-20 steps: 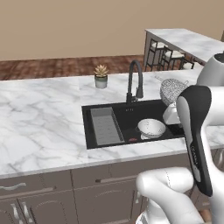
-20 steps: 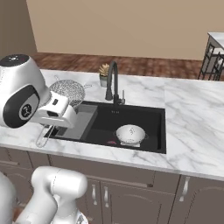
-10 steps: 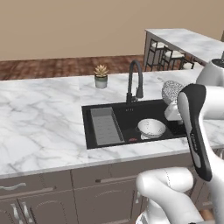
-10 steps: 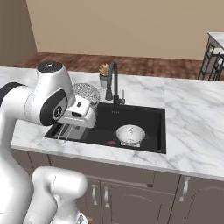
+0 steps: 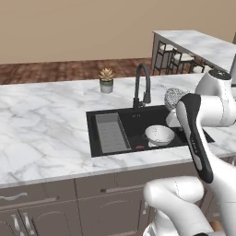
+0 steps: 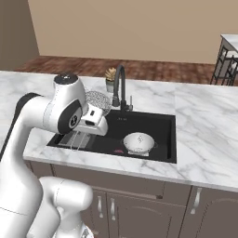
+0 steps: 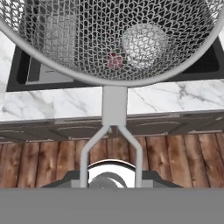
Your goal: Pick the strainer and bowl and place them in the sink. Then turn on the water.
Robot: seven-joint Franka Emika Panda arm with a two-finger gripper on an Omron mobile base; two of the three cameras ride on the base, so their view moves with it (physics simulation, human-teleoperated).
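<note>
My gripper (image 6: 94,117) is shut on the thin wire handle of the strainer (image 6: 98,101), a silver mesh dome. It hangs above the left part of the black sink (image 6: 158,126), close to the faucet (image 6: 118,86). From the left base view the strainer (image 5: 175,97) floats over the sink's (image 5: 133,120) right end, with the gripper (image 5: 172,118) just below it. The hand view looks through the strainer's mesh (image 7: 109,39) and along its handle (image 7: 114,109) down into the sink (image 7: 22,65). The bowl is in view. No water runs from the faucet (image 5: 138,87).
A white perforated bowl (image 5: 159,134) (image 6: 138,142) lies in the basin beside a small red thing (image 6: 118,151). A grey ribbed tray (image 5: 110,132) fills the basin's left end. A potted plant (image 5: 106,79) stands behind the faucet. Marble counter (image 6: 204,139) surrounds the sink.
The arm has swung forward from close to the right camera toward the sink, carrying the strainer with it to above the basin's edge by the faucet.
</note>
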